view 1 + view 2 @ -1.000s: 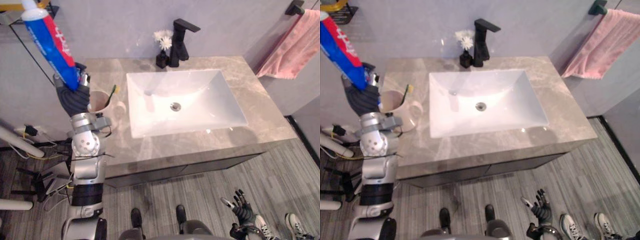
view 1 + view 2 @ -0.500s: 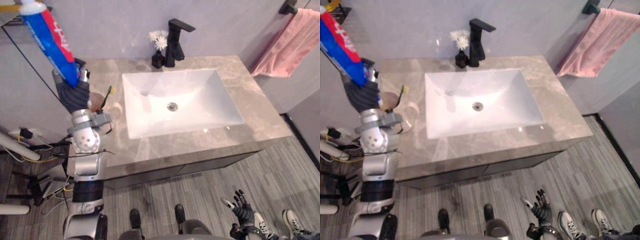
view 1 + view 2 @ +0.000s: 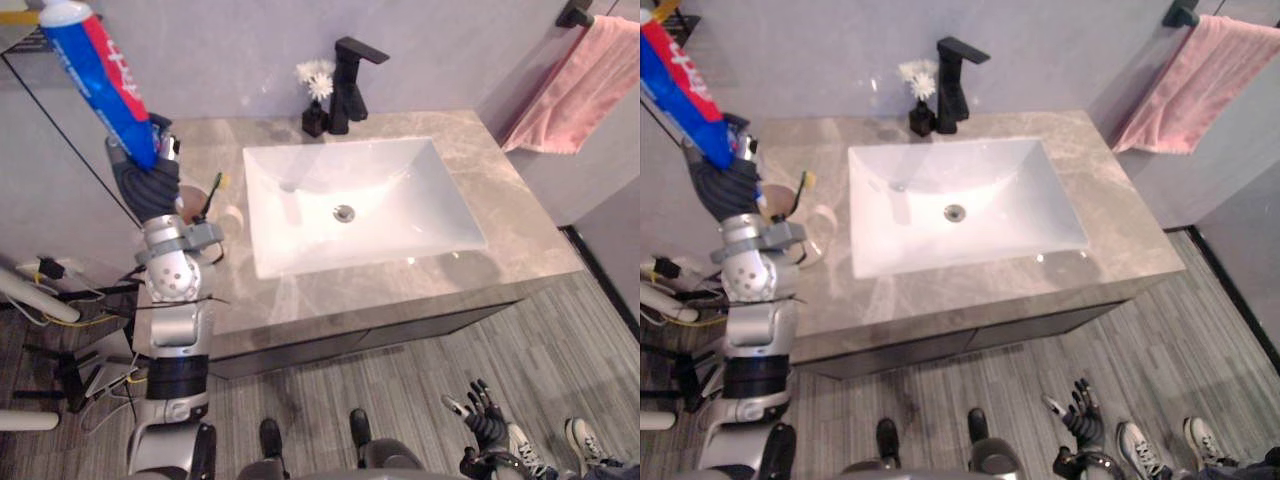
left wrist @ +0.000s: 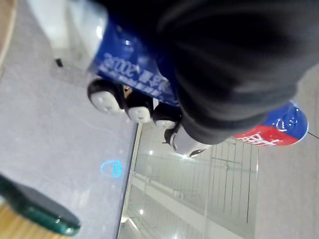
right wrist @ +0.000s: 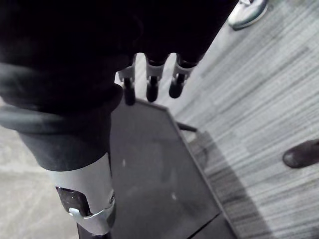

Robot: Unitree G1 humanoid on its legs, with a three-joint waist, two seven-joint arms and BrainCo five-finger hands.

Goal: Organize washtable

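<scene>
Right hand (image 5: 99,55), its fingers (image 5: 152,87) straight and relaxed, holding nothing, above a dark panel (image 5: 154,179). Grey plank floor (image 5: 259,94) lies beside it, with a person's light shoe (image 5: 246,12).

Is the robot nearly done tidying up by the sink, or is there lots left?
Partly. Done: the toothbrush stands in the cup on the counter, left of the sink. In hand: the left hand grips the toothpaste tube, held up high above that cup. Left: the tube has not been put anywhere yet, probably the cup. The right hand hangs open well above the floor.
</scene>
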